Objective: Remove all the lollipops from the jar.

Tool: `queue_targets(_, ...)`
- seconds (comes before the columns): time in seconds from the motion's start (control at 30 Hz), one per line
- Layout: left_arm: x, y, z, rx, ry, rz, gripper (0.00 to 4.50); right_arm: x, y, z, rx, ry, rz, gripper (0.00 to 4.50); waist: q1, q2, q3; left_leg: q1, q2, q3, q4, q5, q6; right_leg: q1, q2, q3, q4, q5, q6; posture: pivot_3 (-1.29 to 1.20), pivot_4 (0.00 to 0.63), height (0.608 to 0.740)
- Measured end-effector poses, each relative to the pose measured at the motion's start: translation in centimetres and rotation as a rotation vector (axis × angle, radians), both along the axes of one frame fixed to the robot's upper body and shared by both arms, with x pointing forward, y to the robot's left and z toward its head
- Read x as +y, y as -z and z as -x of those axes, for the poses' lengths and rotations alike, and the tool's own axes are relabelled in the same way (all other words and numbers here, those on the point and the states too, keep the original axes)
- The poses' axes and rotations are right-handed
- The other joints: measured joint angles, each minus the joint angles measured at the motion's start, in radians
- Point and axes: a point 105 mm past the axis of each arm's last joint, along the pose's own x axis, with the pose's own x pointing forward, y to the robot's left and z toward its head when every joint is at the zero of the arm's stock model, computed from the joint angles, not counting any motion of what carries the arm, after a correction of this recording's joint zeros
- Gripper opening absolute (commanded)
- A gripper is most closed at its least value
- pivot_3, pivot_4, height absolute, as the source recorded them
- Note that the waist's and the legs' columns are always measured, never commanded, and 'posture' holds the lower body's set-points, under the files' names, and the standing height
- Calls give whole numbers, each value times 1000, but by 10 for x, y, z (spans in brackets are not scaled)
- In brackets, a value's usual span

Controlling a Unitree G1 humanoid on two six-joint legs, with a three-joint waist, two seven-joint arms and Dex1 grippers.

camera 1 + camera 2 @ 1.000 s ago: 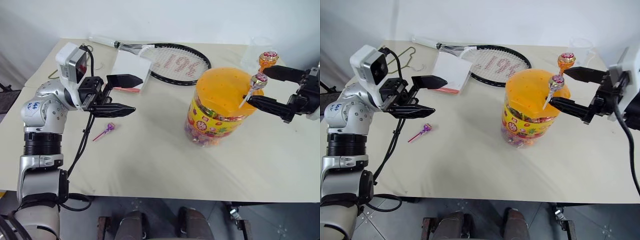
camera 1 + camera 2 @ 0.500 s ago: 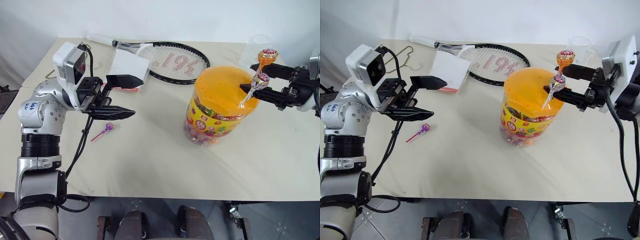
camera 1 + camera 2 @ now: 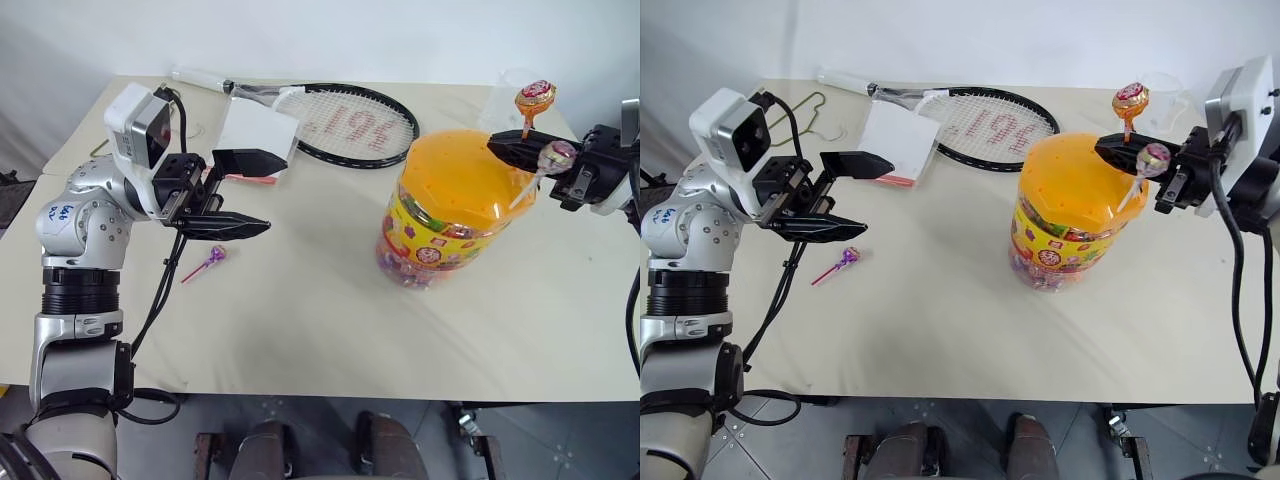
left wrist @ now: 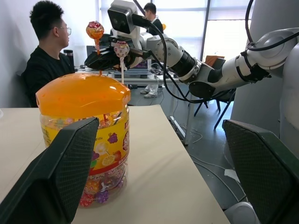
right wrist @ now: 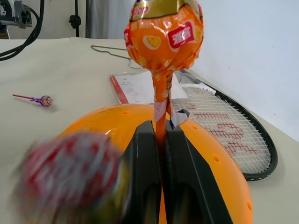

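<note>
The jar [image 3: 450, 205], a clear tub with an orange domed lid, stands right of the table's middle. My right gripper [image 3: 500, 146] reaches over the lid from the right and is shut on the stick of the orange lollipop [image 3: 535, 97], which stands upright above the fingers [image 5: 145, 154]. The silvery-pink lollipop [image 3: 557, 155] leans to the right against that gripper, its white stick slanting down to the lid. A purple lollipop [image 3: 213, 257] lies on the table at the left. My left gripper [image 3: 275, 192] hovers open above it, with nothing in it.
A tennis racket [image 3: 350, 120] and a white booklet [image 3: 258, 135] lie at the back of the table. A clear cup [image 3: 1160, 90] stands behind the jar, and a wire hanger [image 3: 820, 108] lies at the back left. A person [image 4: 46, 51] sits beyond the table.
My right gripper has closed from wide open onto the orange lollipop's stick. The silvery-pink lollipop has tipped over to the right and the jar has shifted slightly right. The left arm has kept still.
</note>
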Motion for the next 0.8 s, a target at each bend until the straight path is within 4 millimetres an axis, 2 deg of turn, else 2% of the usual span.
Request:
queue_targets(0.33,-1,0,0,1,3,3,4500,1,-17,-1,-57,-1,-25,21,0,0,0,0,0,0,0,0,0,0,0,0,0,0,0,0,150,740)
queue_targets(0.47,-2,1,0,3,9,7,4500,-5,-31,-5,-109,33,-43,21,-1,0,0,0,0,0,0,0,0,-1,0,0,0,0,0,0,150,740)
queue_targets(0.6,-2,1,0,3,8,6,4500,-30,-57,1,-201,161,-62,21,3,0,0,-2,0,0,0,0,0,-1,0,0,-1,0,0,0,150,740)
queue_targets(0.67,-1,1,0,4,3,1,4500,-43,-63,7,-219,218,-57,21,3,0,0,-2,0,0,-1,0,0,-1,0,0,-1,0,0,0,150,740)
queue_targets(0.7,0,1,0,5,0,-3,4500,-50,-63,11,-217,251,-53,21,2,0,0,-2,0,0,-1,0,0,-1,0,0,-1,0,0,0,150,740)
queue_targets(0.8,4,3,-1,14,-20,-37,4500,-74,-42,19,-124,376,-41,21,3,0,0,-2,0,0,-1,0,0,-1,0,0,-1,0,0,0,150,740)
